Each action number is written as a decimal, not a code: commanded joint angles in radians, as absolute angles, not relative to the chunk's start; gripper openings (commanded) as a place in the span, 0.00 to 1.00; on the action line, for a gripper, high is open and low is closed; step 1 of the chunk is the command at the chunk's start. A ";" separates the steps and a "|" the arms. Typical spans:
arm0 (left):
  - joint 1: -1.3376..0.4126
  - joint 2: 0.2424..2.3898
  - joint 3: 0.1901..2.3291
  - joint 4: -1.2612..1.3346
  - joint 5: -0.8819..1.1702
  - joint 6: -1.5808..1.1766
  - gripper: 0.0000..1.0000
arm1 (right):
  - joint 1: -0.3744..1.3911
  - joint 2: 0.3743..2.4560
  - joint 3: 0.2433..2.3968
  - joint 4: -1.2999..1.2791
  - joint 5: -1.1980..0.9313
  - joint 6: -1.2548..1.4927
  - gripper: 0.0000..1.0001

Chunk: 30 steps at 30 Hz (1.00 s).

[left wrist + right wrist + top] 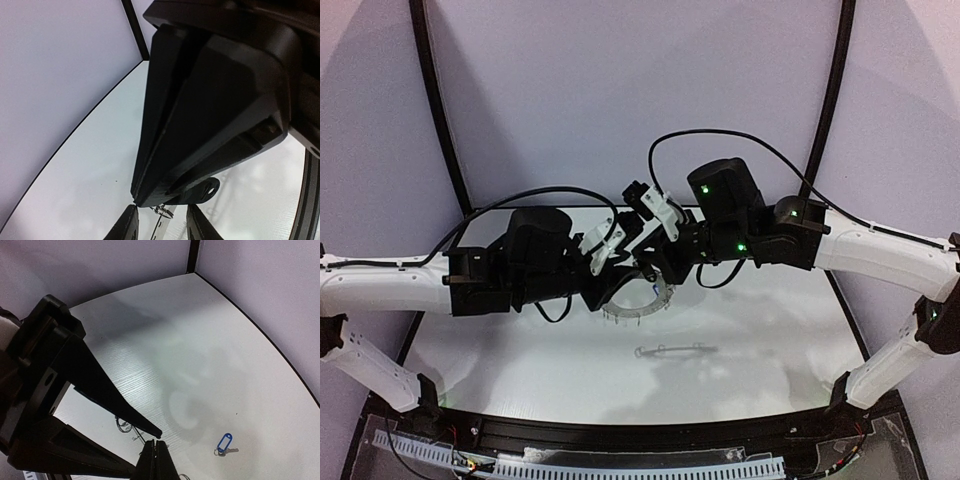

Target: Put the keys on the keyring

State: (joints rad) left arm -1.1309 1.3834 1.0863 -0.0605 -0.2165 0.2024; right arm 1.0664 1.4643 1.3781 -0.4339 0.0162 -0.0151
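- Position: the keyring [642, 304] appears raised over the middle of the worktop [760, 330], and its shadow [670, 350] falls toward the near edge
- Ring loading: no key is seen on any of its wire loops
- The blue-tagged key [224, 444] lies loose on the worktop, well apart from the ring and not threaded. It sits short of the curved edge that runs up to a corner, and the top view shows its blue tag through the ring
- The black-headed key shows its head, with the hole, at the right fingertips
- The left fingers [125, 227] stand apart, with a strip of the ring's rim and one wire loop [163, 211] between them. Whether they actually clamp the ring cannot be told
- The right fingers [152, 462] are pressed together and meet a left finger tip to tip
- Progress, as judged: early, with at least the blue-tagged key to be fetched and threaded, and probably the black-headed key still to be threaded
- Room: there is bare worktop all round the blue-tagged key, with the curved edge and wall [260, 300] near on one side. At the ring the two sets of fingers crowd each other, which leaves little margin
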 commanded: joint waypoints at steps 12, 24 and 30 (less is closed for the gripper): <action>-1.132 1.404 1.113 -0.047 -0.235 0.213 0.25 | 1.085 1.418 1.389 -0.373 -0.034 -0.002 0.00; -1.132 1.399 1.112 -0.040 -0.248 0.218 0.18 | 1.093 1.422 1.397 -0.389 -0.040 -0.018 0.00; -1.132 1.390 1.110 -0.052 -0.255 0.217 0.01 | 1.095 1.422 1.401 -0.401 -0.017 -0.026 0.00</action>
State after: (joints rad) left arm -1.1309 1.4090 1.0863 -0.0582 -0.2476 0.2139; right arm 1.0798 1.4471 1.3781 -0.4284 -0.0184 -0.0199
